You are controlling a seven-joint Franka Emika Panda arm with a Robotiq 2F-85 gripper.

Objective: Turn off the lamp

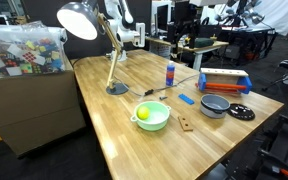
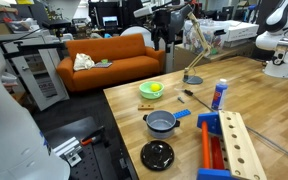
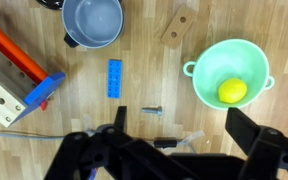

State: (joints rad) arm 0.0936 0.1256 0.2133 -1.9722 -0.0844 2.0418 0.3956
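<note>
The lamp stands at the far end of the wooden table (image 1: 134, 140). It has a silver dome shade (image 1: 79, 20), a slanted wooden arm (image 1: 112, 55) and a round dark base (image 1: 117, 89). The shade's rim looks bright. Its arm (image 2: 198, 45) and base (image 2: 192, 79) show in both exterior views. My gripper (image 3: 182, 125) is open and empty, high above the table. It hangs behind the lamp, apart from it, in the first exterior view, and in front of it in the second. The lamp is out of the wrist view.
On the table are a green bowl (image 3: 229, 72) holding a lemon (image 3: 232, 91), a grey pot (image 3: 92, 22), a blue block (image 3: 114, 77), a bolt (image 3: 151, 110), a wooden piece (image 3: 177, 27), a wooden toy (image 3: 14, 75), a blue bottle (image 1: 170, 72) and a black lid (image 1: 242, 112). An orange sofa (image 2: 109, 55) stands beyond.
</note>
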